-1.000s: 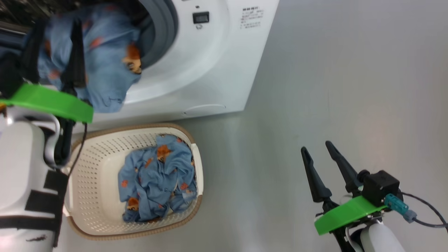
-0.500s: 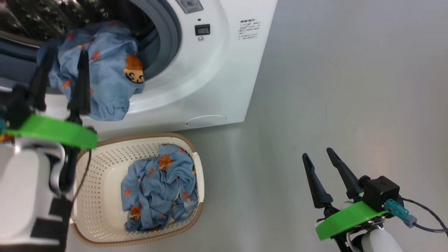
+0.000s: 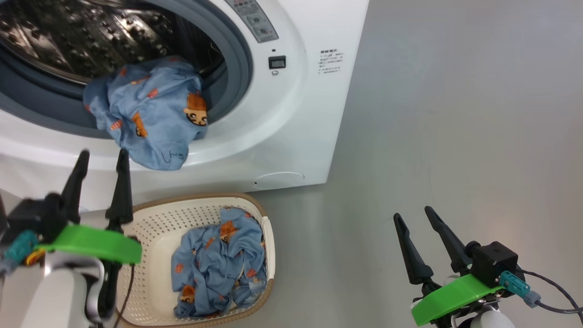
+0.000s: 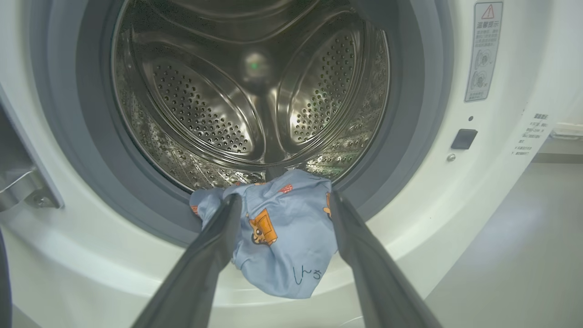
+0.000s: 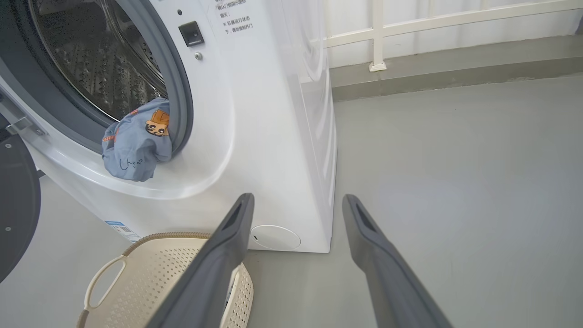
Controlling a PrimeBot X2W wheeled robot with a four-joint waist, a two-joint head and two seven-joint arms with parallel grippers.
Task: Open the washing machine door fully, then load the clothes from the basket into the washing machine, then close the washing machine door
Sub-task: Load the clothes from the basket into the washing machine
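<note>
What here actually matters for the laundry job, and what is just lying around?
Part of the job: washing machine, open door, garment hanging from the drum opening, basket, clothes in it.
Just around: white railing, grey floor.

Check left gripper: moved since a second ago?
Yes. The left gripper has pulled back from the washing machine toward the basket: it overlapped the hanging garment before, now sits below it.

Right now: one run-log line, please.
phase: loading | door open | garment hanging over gasket, half out | clothes in basket | left gripper open, empty | right gripper open, empty
</note>
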